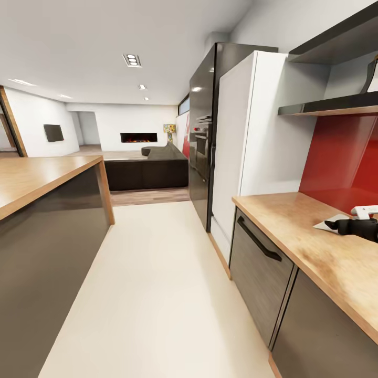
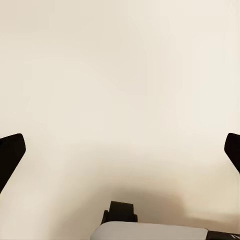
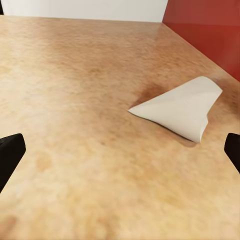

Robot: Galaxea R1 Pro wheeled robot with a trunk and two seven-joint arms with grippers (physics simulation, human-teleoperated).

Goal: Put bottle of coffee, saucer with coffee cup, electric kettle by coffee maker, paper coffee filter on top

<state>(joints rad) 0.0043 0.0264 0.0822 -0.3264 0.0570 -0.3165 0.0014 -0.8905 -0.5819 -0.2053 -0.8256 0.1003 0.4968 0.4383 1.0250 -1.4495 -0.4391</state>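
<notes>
Paper coffee filter (image 3: 182,109) lies flat on the wooden countertop (image 3: 75,100), one edge curled up, close to the red backsplash (image 3: 205,30). In the head view the same filter (image 1: 329,222) shows as a pale wedge on the countertop (image 1: 315,247), far right, partly covered by the right gripper (image 1: 357,229).

Right gripper (image 3: 120,155) hovers over the counter, near the filter but apart from it; finger tips sit at both frame edges, spread wide, nothing between them.

Left gripper (image 2: 120,155) also spread wide, holding nothing, pointed at the plain cream floor (image 2: 120,75).

Outward from there: dark drawer front with a black handle (image 1: 258,239) under the counter, white refrigerator (image 1: 247,142) beside the counter end, then a tall black unit with a built-in oven (image 1: 202,139). Two dark wall shelves (image 1: 331,107) above the backsplash; a dark object at the picture's right edge on the lower one, can't tell what. Kitchen island (image 1: 42,178) with wooden top on the left, cream floor (image 1: 152,294) between. Far back: dark sofa (image 1: 152,168), wall fireplace (image 1: 138,137).
</notes>
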